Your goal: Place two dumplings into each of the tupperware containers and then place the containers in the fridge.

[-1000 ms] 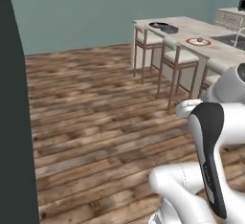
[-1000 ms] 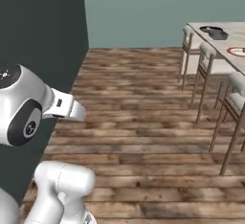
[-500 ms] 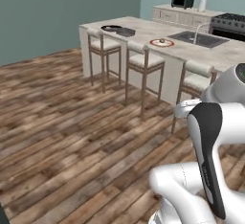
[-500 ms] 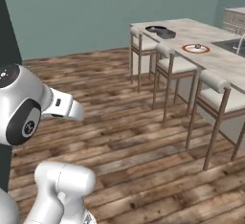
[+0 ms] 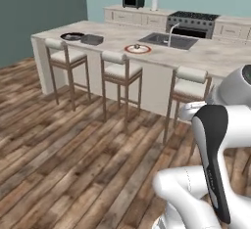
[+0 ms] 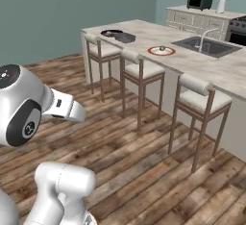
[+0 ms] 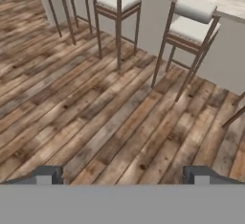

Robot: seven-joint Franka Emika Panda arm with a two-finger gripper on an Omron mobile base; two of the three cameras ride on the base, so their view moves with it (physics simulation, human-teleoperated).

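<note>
Nothing of the task looks done yet, as far as these views tell. The gripper (image 7: 122, 174) hangs over bare wooden floor (image 7: 86, 108) with its jaws spread wide and nothing between them; two dark fingertips (image 7: 47, 174) rise far apart at the bottom of the hand view. Well beyond the jaws stands the island surface (image 5: 211, 57) with a row of stools (image 5: 120, 71) along its near side. On its far end sits a dark grey, shallow box (image 5: 91, 39), likely one of the tupperware containers, just beside a dark round plate (image 5: 72, 36); nearer the sink (image 5: 169, 40) is a red-rimmed plate (image 5: 137, 49) carrying a small lump, too small to name as a dumpling for certain. So all of it remains: reaching the surface, loading two dumplings into each container, then carrying both to the fridge.
</note>
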